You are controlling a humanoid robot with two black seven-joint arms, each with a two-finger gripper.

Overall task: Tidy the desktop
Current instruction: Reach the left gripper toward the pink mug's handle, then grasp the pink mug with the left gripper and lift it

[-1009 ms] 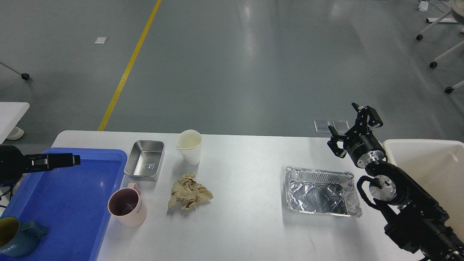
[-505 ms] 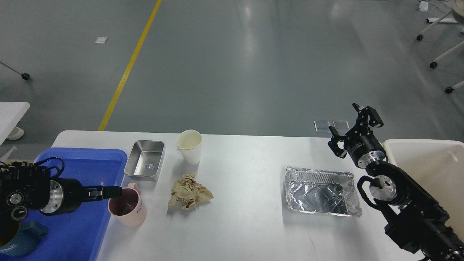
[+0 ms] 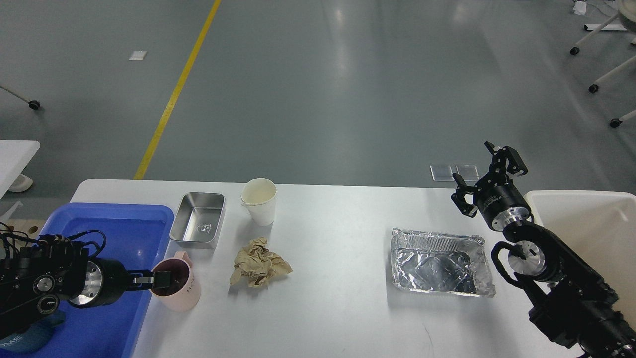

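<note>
Reaching: left end effector [image 3: 160, 279] sits at the lower left of the frame, its dark tip over the rim of the pink mug [image 3: 178, 285]; whether its fingers are apart or together cannot be told.
Right end effector [image 3: 488, 177]: raised at the right of the frame, fingers spread apart, holding nothing.
Bench [image 3: 338, 278]: white top filling the lower half of the frame, carrying everything below.
Blue tray [image 3: 124, 223]: lower left, with a dark blue mug [image 3: 20, 335] in its bottom corner.
Steel tin [image 3: 198, 226]: just right of the tray, above the pink mug.
Paper cup [image 3: 260, 200]: upright, right of the tin.
Crumpled brown paper [image 3: 258, 263]: below the cup, near centre.
Foil tray [image 3: 439, 262]: right of centre.
White bin [image 3: 591, 233]: right edge, behind the right arm.
</note>
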